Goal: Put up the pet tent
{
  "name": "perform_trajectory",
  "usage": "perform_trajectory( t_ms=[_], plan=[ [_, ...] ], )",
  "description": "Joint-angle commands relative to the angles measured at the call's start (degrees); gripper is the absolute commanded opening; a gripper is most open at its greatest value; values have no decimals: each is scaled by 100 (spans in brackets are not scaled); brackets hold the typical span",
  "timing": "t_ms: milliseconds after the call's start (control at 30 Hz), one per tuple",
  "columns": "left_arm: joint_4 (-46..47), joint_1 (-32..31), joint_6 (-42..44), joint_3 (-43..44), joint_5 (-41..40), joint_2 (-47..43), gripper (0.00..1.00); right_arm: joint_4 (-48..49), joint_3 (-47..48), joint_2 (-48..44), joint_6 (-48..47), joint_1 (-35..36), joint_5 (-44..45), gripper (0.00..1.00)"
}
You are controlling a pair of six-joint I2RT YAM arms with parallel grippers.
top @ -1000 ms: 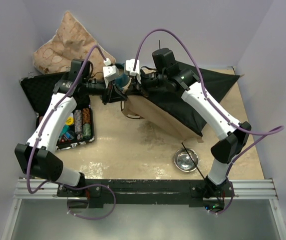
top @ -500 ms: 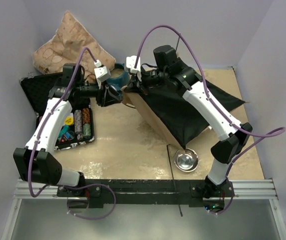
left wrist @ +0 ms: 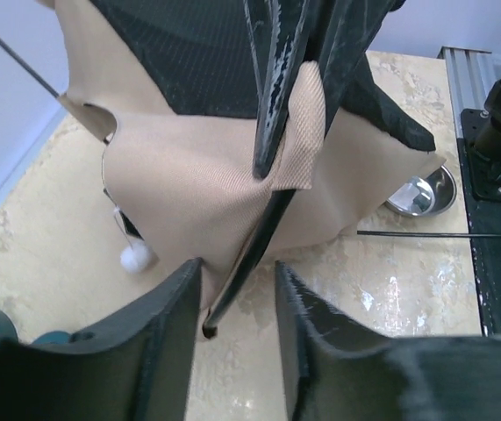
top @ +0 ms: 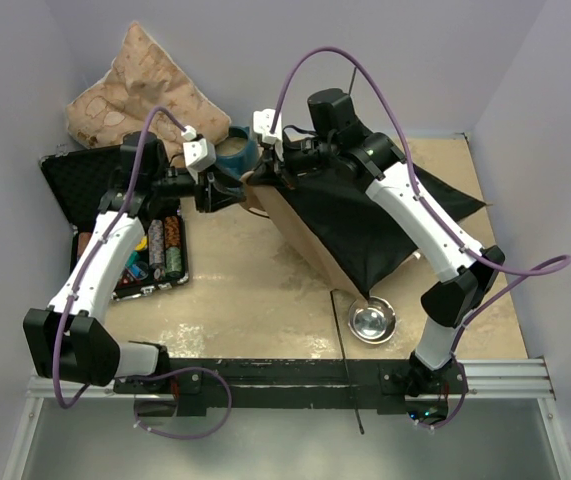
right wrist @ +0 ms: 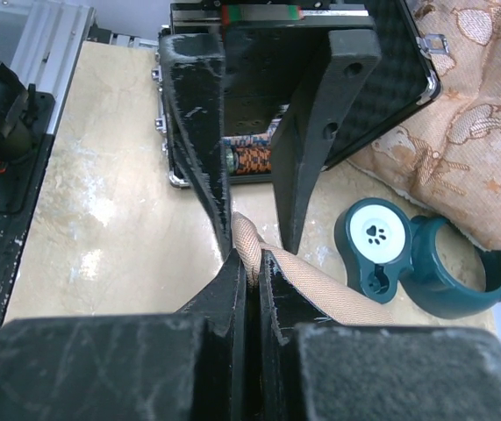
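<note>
Beige tabletop: right pincer clamps the pet tent, left pincer gapes beside it; bowl, pillow nearby.

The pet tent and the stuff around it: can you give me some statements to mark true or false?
1. The right jaws are shut on tan fabric of the pet tent. True.
2. The left jaws grip the tent too. False: they stand open, holding nothing.
3. A white pom-pom hangs against the tent's tan side. True.
4. The metal bowl sits on the pillow. False: it rests on the table, far from the pillow.
5. The black case lies shut. False: it is open, with chips inside.
</note>
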Motion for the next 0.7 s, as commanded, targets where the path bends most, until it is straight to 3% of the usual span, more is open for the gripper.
perform_trajectory(
  t_ms=[0,133,200,233,333,433,500,667],
  plan=[
    [645,-102,-77,-59,249,-130,34,26,307,-198,103,-5,-336,0],
    [531,-119,-173,-50,162,-104,0,35,325,-198,138,-5,-363,0],
    [487,-119,-358,-32,48,-121,0,35,281,-198,156,-5,-337,0],
    [417,-119,-419,11,-31,-121,0,26,263,-189,156,-5,-285,5],
    [172,-119,-473,82,-216,-165,0,-9,210,-198,331,-110,-178,37],
    [-118,-111,-394,152,-260,-165,0,-158,193,-224,244,-321,-161,53],
    [-225,-111,-341,161,-278,-183,0,-194,105,-294,174,-453,-108,55],
    [-286,-111,-270,214,-260,-148,0,-150,-132,-347,85,-532,-213,48]
  ],
)
